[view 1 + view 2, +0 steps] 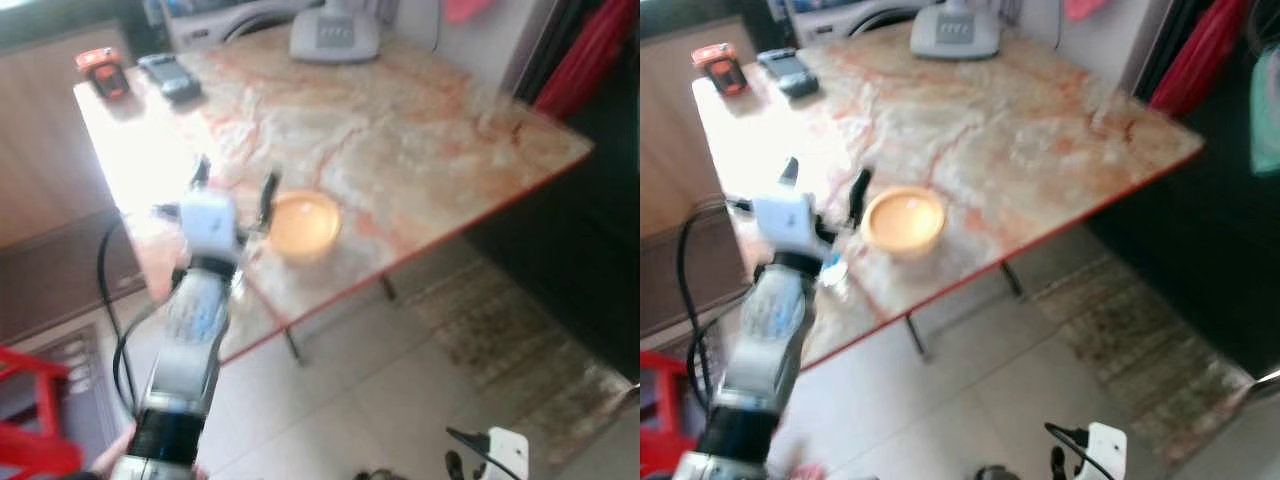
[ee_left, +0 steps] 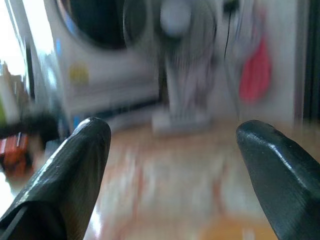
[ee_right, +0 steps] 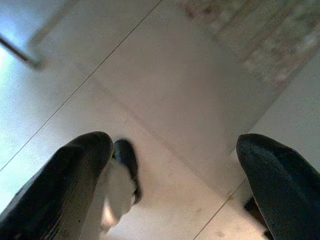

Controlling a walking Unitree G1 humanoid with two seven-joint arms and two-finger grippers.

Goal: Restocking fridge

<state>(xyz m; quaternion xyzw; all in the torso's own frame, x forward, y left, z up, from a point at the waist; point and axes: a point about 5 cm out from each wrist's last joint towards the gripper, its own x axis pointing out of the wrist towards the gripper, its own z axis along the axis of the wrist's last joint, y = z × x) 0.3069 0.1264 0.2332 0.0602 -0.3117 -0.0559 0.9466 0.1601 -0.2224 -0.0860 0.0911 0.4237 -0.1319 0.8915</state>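
The left hand (image 1: 232,195) is raised over the near left part of the marble-patterned tabletop (image 1: 420,140), its two black fingers (image 2: 70,175) spread apart with nothing between them. Just to its right, close to the near edge of the tabletop, stands a round yellowish bowl (image 1: 303,224); the right finger tip is well above the bowl's rim, and does not touch it. In the left wrist view the bowl's orange edge shows low between the fingers, with the tabletop stretching away toward a white washing machine (image 2: 100,60) and a pale fan base (image 2: 182,117). On the far left corner of the tabletop lie an orange and black object (image 1: 103,72) and a dark grey one (image 1: 170,75), near each other; at the far edge sits a grey-white device (image 1: 334,36). A black cable (image 1: 108,300) loops beside the silver left arm. The right hand (image 3: 175,185) hangs low over the pale tiled floor (image 3: 150,100), its fingers wide apart and holding nothing, with a patterned rug (image 1: 510,340) on the floor to the right. Something red (image 1: 30,415) stands at the near left, and red cloth (image 1: 590,55) hangs at the far right
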